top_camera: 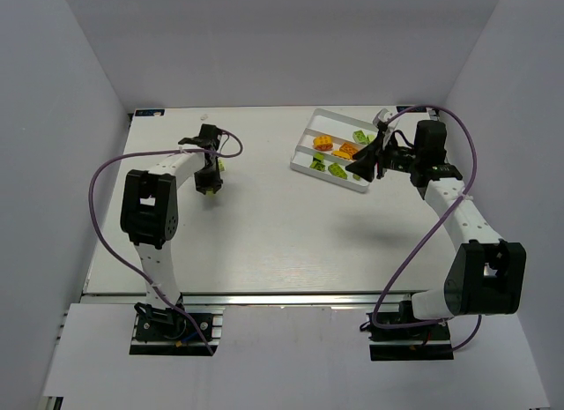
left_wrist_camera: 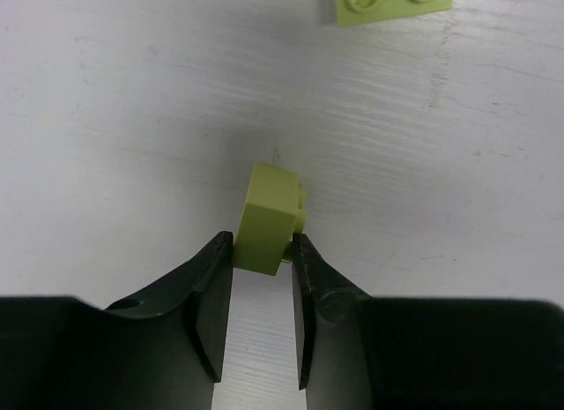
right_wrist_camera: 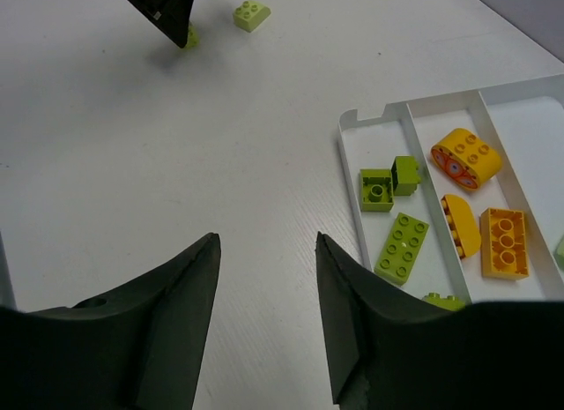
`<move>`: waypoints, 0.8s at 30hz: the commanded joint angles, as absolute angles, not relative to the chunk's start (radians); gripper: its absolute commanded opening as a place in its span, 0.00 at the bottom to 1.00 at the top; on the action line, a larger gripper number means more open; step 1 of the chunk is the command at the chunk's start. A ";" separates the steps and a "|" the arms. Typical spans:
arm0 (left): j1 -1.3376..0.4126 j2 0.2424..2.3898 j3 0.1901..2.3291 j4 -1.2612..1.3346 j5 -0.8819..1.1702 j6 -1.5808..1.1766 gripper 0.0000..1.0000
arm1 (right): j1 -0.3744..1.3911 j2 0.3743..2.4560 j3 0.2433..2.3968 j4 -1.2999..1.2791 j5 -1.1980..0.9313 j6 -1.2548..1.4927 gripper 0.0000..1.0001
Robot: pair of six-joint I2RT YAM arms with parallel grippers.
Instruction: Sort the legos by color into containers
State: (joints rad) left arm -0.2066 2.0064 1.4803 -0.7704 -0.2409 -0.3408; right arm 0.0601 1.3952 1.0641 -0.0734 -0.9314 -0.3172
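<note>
**Left arm has a lime one pinched, tray waits across the table**

Over at ten o'clock on the table [top_camera: 264, 242] we start with the left gripper [left_wrist_camera: 263, 248]. Its jaws are drawn in narrow, clamped on the flanks of a lime brick [left_wrist_camera: 269, 218] that sits low against the surface. We judge that side-on pinch is what allows a clean lift. A second lime brick [left_wrist_camera: 392, 3] lies loose at one o'clock from it, well apart and not yet picked.

Moving right, the tray [right_wrist_camera: 349, 159] sits at two o'clock. The lime bricks [right_wrist_camera: 403, 245] lie in the lane nearest the open table and the orange bricks [right_wrist_camera: 467, 159] in the next one over the ridge, so the colour split is plain. The right gripper [right_wrist_camera: 266, 242] hangs by the tray with its jaws parted and nothing between them. It looks free to tidy or receive while the left arm carries its brick across.
</note>
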 commanded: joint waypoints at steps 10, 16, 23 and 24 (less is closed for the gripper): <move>-0.225 1.818 1.508 -0.588 0.281 -0.524 0.15 | 0.135 1.353 1.037 -0.111 -1.109 -0.198 0.66; -0.285 1.793 1.397 -0.148 0.851 -0.891 0.16 | 0.230 1.238 0.869 0.147 -1.097 -0.336 0.89; -0.353 1.775 1.397 0.069 0.956 -1.075 0.16 | 0.321 1.279 0.923 0.239 -0.873 -0.422 0.89; -0.368 1.775 1.397 0.077 0.957 -1.086 0.16 | 0.337 1.285 0.925 0.289 -0.804 -0.420 0.89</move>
